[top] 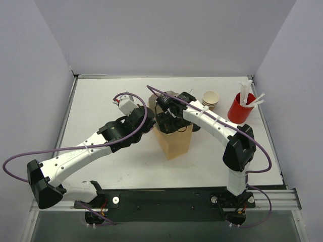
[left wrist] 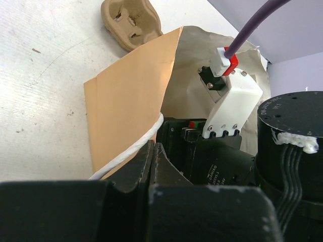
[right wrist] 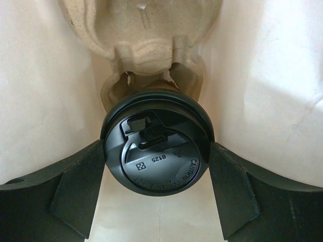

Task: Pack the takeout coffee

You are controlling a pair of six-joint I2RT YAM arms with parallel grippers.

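Nearest the arms' bases, the brown paper bag (top: 176, 143) stands upright about the middle of the counter (top: 101, 101), and both arms meet at its mouth. The left tool (left wrist: 154, 154) is squeezed together on the bag's rim beside the white cord handle (left wrist: 144, 136), seemingly to pin the mouth open and steady the bag. That leaves room for the right tool (right wrist: 156, 151), which reaches down inside. Its fingers (right wrist: 75, 186) are clamped on either side of the takeout coffee (right wrist: 151, 136), seen from above as its black lid (right wrist: 169, 164). The paper walls run close on both flanks, so there is little sideways slack and the free way out is straight up. Just past the cup sits a moulded pulp tray (right wrist: 146, 30); whether the cup has seated in it I cannot tell. Beyond the bag a spare pulp carrier (left wrist: 131, 22) lies on the counter. Toward the far right corner stand stacked paper cups (top: 210, 98) and a red cup (top: 239, 110) of white sticks (top: 251, 96), well apart from the work.
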